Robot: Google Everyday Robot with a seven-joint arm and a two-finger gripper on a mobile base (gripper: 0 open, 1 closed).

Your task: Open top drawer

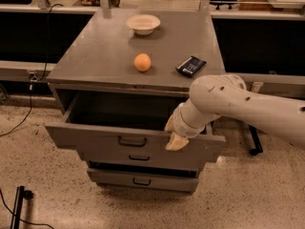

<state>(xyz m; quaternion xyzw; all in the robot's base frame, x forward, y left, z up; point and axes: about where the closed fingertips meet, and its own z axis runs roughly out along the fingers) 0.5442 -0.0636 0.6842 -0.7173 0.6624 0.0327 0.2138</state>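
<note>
The top drawer [90, 138] of the grey metal cabinet [100, 51] stands pulled well out, and its dark, deep inside shows. Its small dark handle [132, 141] sits at the centre of the front. My gripper [175, 139] is at the drawer front's top edge, right of the handle, with its cream tip lying against the front panel. My white arm [238, 104] reaches in from the right and hides the drawer's right rear corner.
Two shallower drawers, the middle drawer [139, 158] and the bottom drawer [142, 181], sit below, nearly closed. On the cabinet top are an orange [142, 62], a white bowl [143, 24] and a dark packet [191, 66]. Cables [19, 123] lie on the speckled floor to the left.
</note>
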